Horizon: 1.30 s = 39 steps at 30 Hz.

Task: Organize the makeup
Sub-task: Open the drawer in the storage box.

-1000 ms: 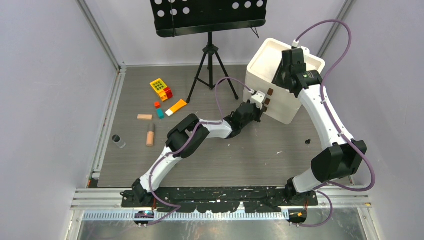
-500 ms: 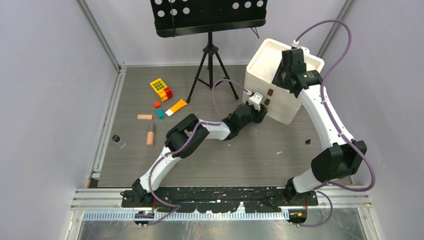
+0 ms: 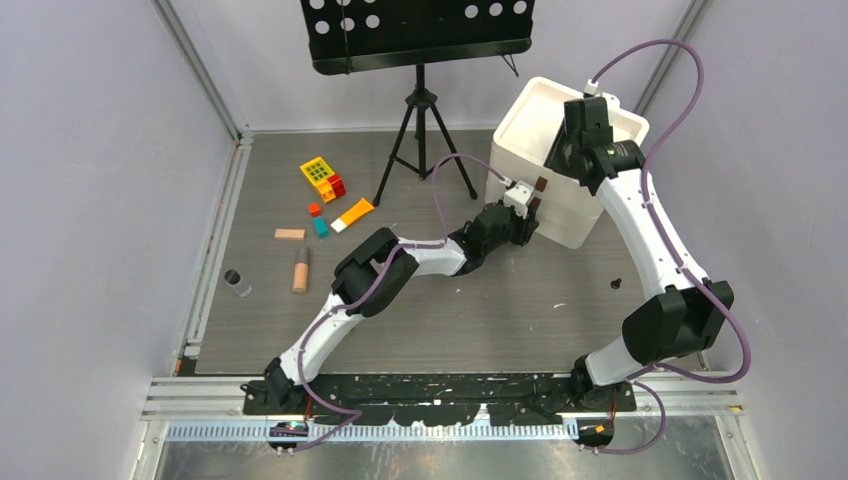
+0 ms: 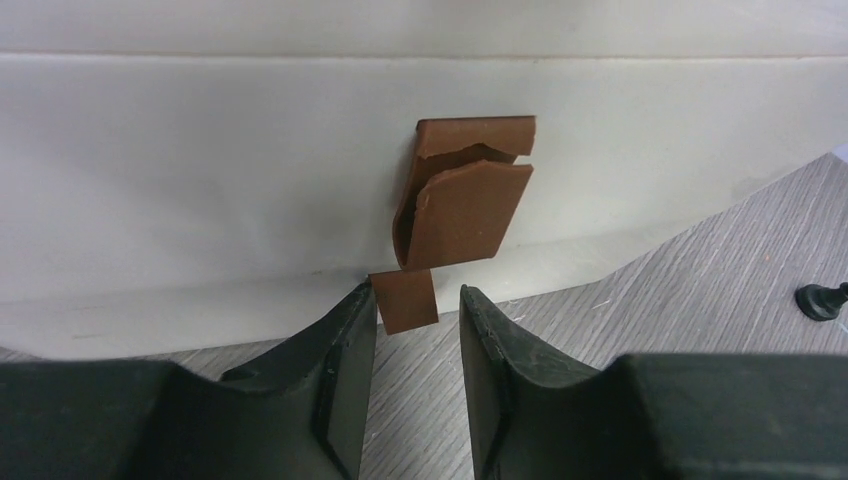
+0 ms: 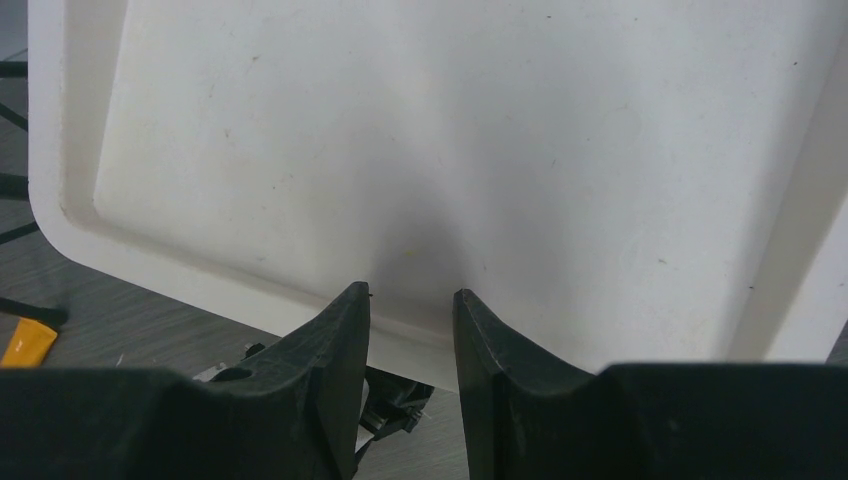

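Note:
The makeup I can see lies far left on the table: a tan tube (image 3: 300,270) and a clear black-capped bottle (image 3: 237,283). My left gripper (image 3: 527,210) is at the front of the white drawer box (image 3: 570,225), down by its lowest drawer. In the left wrist view the gripper (image 4: 415,308) is open. A small brown handle tab (image 4: 405,300) sits just beyond the tips, close to the left finger (image 4: 345,340). Two larger brown handles (image 4: 465,205) are above it. My right gripper (image 5: 410,300) is open and empty over the box's white top tray (image 5: 450,130).
A yellow toy block (image 3: 318,172), red and teal blocks (image 3: 320,227), an orange-and-white piece (image 3: 352,214) and a flat tan piece (image 3: 290,234) lie at the left. A music stand's tripod (image 3: 425,130) stands behind. A small black item (image 3: 616,284) lies right of centre.
My left gripper was shut and has opened. It has shifted slightly right, toward the box front. The right arm has not moved.

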Motion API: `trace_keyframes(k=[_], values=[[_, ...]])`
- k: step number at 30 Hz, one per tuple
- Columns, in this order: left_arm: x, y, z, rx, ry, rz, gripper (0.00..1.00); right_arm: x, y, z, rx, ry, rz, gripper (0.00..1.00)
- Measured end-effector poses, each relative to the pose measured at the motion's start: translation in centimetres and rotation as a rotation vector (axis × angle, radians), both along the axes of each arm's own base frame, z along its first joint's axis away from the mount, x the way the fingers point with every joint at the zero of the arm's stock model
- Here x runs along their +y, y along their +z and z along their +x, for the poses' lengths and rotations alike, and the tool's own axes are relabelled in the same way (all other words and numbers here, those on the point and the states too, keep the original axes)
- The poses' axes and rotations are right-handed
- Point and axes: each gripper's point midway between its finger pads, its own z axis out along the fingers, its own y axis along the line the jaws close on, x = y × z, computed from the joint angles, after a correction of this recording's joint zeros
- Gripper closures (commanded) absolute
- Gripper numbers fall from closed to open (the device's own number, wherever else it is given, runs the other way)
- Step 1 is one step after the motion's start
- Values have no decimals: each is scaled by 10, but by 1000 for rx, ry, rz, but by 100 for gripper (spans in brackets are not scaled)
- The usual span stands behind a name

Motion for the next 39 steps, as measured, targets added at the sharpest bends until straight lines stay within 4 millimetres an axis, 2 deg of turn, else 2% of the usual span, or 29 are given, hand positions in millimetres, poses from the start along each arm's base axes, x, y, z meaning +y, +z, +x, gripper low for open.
trace_keyframes(k=[8,12,15,16,27,39], values=[[-1,-10,2,26,5,36,63,0,0,0,2,0,0,58],[-3,-17,1,33,4,41,79,0,0,0,2,0,0,58],[-3,-19,2,34,5,42,98,0,0,0,2,0,0,58],[-4,-19,2,36,6,38,100,0,0,0,2,0,0,58],[2,-18,-1,12,9,13,100,0,-1,-1,5,0,-1,58],[48,-18,-53,56,-78,61,100,3,-1,-2,8,8,-3,58]])
